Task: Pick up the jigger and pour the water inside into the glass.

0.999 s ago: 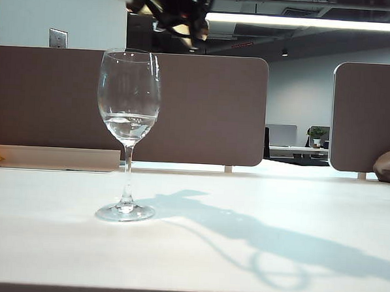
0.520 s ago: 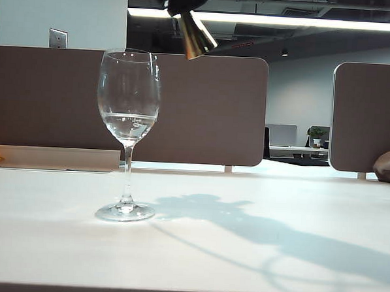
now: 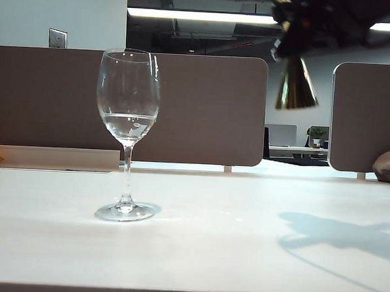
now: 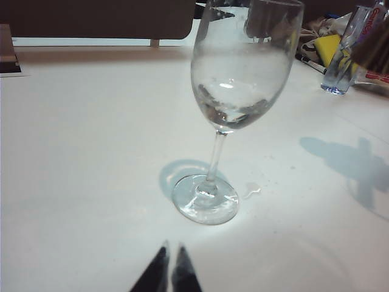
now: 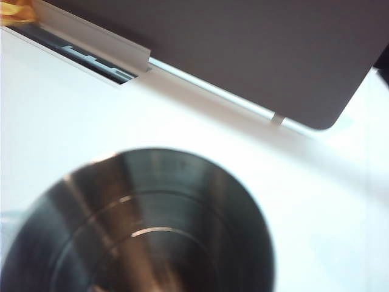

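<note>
1. The glass [image 3: 126,132] stood upright on the worktop [image 3: 242,253] with water [image 3: 127,125] in the lower part of its bowl; I judged the pouring done and the step in hand to be setting the jigger [image 3: 296,84] down.
2. The jigger hung high and well to the right of the glass, clamped in the right pincer [image 3: 299,30].
3. To do it well: keep the jigger level, lower it straight, and land it on bare worktop well apart from the glass so the foot is not knocked; let go only once it stands.
4. The jigger's long axis ran nearly vertical, with one wide mouth facing the worktop; the right wrist view looked into its other cup [image 5: 137,228].
5. The left pincer [image 4: 169,267] held still above the worktop, near the glass, tips together, holding nothing.
</note>
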Available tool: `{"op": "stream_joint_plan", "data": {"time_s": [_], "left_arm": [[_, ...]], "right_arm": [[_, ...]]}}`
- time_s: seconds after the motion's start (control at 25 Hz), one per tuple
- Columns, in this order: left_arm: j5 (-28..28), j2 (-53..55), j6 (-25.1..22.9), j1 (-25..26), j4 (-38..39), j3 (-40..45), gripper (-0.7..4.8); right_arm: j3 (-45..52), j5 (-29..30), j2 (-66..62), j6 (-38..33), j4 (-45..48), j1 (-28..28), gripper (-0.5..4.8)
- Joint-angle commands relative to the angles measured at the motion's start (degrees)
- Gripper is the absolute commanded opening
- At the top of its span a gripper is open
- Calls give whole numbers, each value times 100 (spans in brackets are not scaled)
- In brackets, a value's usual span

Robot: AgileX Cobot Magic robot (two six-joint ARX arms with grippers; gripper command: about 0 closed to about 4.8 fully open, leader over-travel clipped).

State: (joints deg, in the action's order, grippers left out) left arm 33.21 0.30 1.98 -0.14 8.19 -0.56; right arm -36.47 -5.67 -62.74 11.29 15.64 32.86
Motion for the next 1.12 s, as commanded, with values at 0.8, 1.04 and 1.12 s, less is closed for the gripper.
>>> {"op": "stream_joint_plan", "data": {"time_s": [0.8, 1.04, 1.12], "left_arm": [[0, 4, -4, 7, -15, 9, 22], [2, 4, -4, 7, -15, 9, 22], [2, 4, -4, 7, -15, 9, 22]], "right_arm": [[1143, 1067, -1812, -1283, 3080, -358, -1], [743, 1333, -2568, -1283, 3180, -343, -1], [656, 1333, -2673, -1281, 3180, -341, -1]]}}
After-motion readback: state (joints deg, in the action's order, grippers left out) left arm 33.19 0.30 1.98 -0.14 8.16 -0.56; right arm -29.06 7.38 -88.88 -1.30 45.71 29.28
